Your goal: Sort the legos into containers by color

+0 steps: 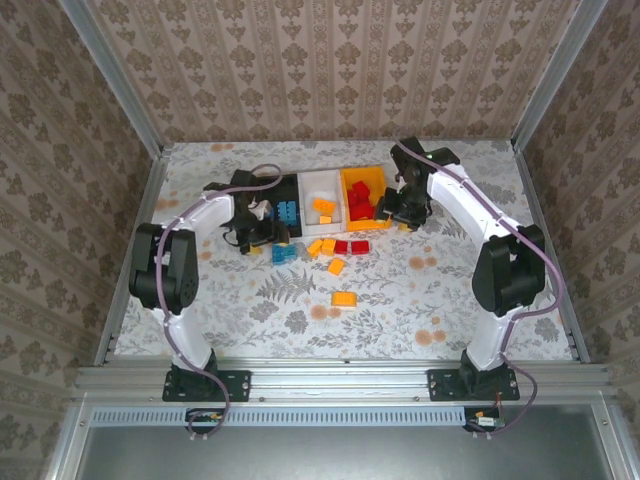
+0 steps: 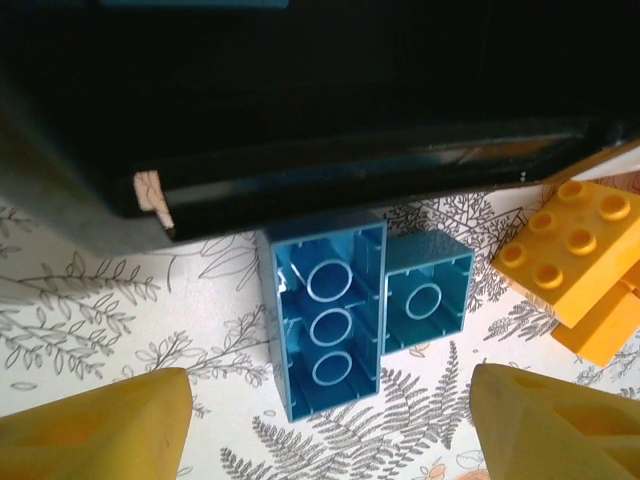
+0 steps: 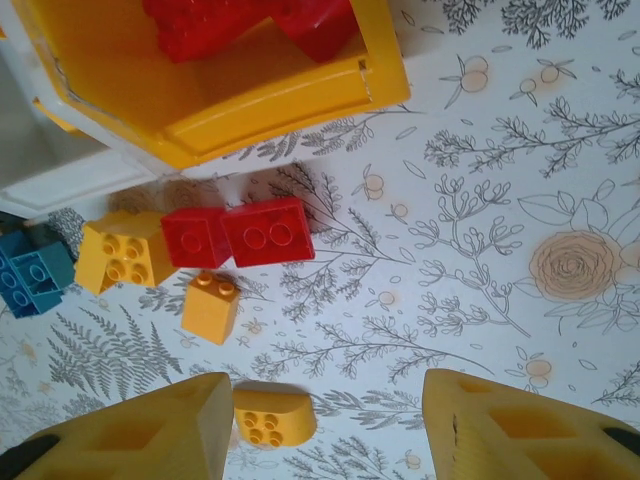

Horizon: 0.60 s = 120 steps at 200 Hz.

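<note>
Three joined bins stand at the back: a black bin (image 1: 262, 192) holding blue legos (image 1: 287, 212), a white bin (image 1: 322, 190) holding orange ones, and an orange-yellow bin (image 1: 362, 182) holding red ones (image 3: 250, 25). My left gripper (image 1: 262, 238) is open just above the table in front of the black bin's wall (image 2: 350, 130). Two upturned blue bricks (image 2: 325, 315) (image 2: 427, 300) lie ahead of its fingers (image 2: 95, 425). My right gripper (image 1: 393, 212) is open beside the orange-yellow bin (image 3: 290, 100) with nothing between its fingers (image 3: 500, 425). Two red bricks (image 3: 268, 231) (image 3: 195, 237) lie ahead of it.
Loose orange bricks lie in front of the bins (image 1: 322, 246) (image 1: 336, 266), and one lies farther forward (image 1: 344, 299). A rounded orange brick (image 3: 272, 415) sits well away from the right gripper. An orange brick (image 2: 575, 245) lies right of the blue pair. Wallpapered walls enclose the table.
</note>
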{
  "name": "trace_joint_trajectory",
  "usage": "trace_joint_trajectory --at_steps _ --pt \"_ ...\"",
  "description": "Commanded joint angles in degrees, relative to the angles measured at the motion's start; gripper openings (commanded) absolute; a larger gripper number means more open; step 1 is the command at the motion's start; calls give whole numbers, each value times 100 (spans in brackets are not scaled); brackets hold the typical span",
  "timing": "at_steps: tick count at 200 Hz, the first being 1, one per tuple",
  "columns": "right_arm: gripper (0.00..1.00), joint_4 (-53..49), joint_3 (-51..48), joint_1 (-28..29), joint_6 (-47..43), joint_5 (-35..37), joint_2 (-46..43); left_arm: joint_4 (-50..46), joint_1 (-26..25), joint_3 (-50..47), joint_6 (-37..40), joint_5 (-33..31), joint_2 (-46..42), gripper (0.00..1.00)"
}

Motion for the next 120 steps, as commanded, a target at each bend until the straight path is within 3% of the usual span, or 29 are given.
trace_joint_trajectory --at_steps 1,120 --pt "54 146 -127 34 89 -7 -295 -12 -28 127 -69 -89 151 72" --pt "54 185 49 34 28 -129 -45 -238 -115 -99 181 -475 439 56"
